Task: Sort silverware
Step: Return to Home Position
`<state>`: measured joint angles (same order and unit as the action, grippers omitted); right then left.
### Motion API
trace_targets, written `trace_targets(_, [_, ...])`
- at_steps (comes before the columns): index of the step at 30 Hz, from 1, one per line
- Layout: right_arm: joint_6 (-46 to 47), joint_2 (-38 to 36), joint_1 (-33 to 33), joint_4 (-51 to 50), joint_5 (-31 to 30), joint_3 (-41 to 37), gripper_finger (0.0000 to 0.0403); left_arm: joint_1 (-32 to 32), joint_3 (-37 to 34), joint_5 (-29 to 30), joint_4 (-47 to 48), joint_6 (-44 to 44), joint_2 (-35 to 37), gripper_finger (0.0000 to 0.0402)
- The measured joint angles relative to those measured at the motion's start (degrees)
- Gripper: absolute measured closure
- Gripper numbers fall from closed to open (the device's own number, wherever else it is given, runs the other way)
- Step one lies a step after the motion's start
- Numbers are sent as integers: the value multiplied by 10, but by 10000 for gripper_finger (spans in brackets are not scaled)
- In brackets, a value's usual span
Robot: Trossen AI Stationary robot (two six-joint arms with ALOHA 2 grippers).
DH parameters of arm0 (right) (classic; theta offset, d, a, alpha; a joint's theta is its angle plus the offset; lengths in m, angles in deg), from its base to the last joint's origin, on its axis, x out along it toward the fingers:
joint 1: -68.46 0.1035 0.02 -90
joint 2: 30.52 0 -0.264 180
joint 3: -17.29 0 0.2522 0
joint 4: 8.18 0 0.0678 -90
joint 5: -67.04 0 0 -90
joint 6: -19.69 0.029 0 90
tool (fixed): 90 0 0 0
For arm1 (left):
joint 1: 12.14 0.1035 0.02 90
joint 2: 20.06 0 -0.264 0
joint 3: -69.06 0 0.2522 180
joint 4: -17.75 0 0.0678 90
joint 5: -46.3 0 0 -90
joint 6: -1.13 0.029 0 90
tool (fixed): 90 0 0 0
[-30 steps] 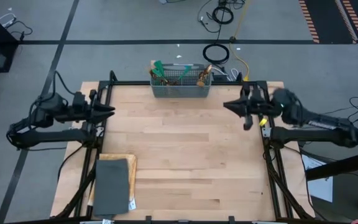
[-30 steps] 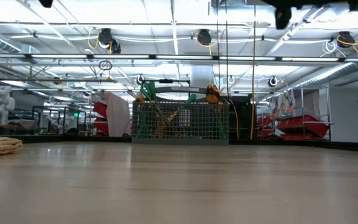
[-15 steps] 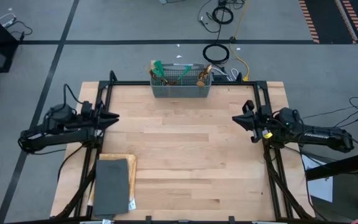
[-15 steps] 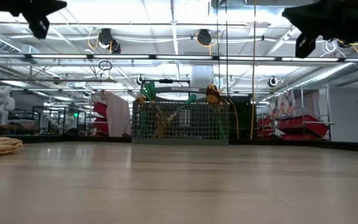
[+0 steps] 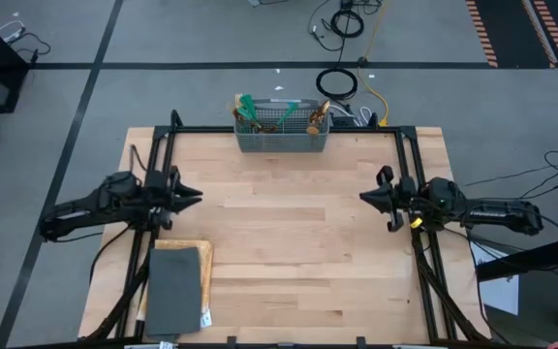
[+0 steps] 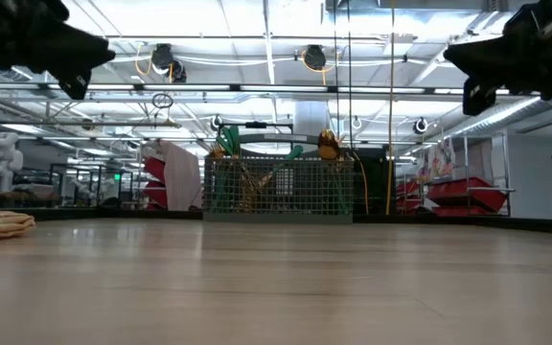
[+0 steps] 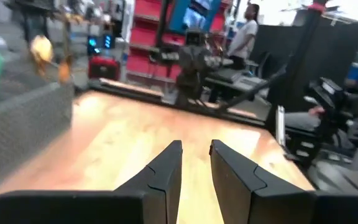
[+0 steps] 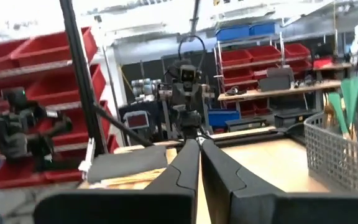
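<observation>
The silverware (image 5: 260, 113), with teal handles and gold heads, stands on end in the grey wire mesh basket (image 5: 281, 138) at the middle of the table's far edge; the low view also shows the basket (image 6: 278, 187). My left gripper (image 5: 196, 196) hovers over the table's left side, pointing level toward the right, open with nothing between its fingers (image 7: 196, 152). My right gripper (image 5: 364, 198) hovers over the right side, pointing left, shut and empty (image 8: 199, 149). Both are well clear of the basket.
A dark grey slab (image 5: 175, 288) lies on a tan mat (image 5: 204, 254) at the table's near left corner. A black frame rail (image 5: 289, 130) runs along the far edge and down both sides. The wood between the two grippers is bare.
Both grippers have come down from above the low view's top edge and moved toward the table's near edge. The right gripper has tipped its fingers slightly upward. Neither has opened or shut, and the basket and silverware have kept still.
</observation>
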<state>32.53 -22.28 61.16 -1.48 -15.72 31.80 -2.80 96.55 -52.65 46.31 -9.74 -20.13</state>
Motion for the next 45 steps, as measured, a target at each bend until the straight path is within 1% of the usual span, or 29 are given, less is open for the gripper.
trace_targets(4, [-49,-1,7,-32,0,1,394,0,-39,-21,-8,0,0,311])
trace_targets(10, [-47,-1,7,-95,-12,1,394,0,-64,-52,-10,23,0,311])
trace_targets(15, [-50,-1,7,-111,-14,1,394,0,-83,-52,-2,46,1,311])
trace_targets(17, [-46,-1,7,-119,-18,1,394,0,-87,-48,-10,40,1,311])
trace_targets(21, [-43,-1,7,-116,-50,1,394,0,-88,-47,-23,38,1,311])
trace_targets(22, [-40,-1,7,-117,-61,1,394,0,-88,-41,-20,38,1,311])
trace_targets(24, [-31,-1,7,-119,-82,1,394,0,-87,-8,-9,25,1,311])
trace_targets(26, [-30,0,7,-123,-89,1,394,0,-87,25,-7,20,1,311])
trace_targets(28, [-30,0,7,-122,-88,1,394,0,-87,43,-6,26,0,311])
trace_targets(45, [-30,1,7,-122,-87,1,394,0,-87,48,-6,23,0,311])
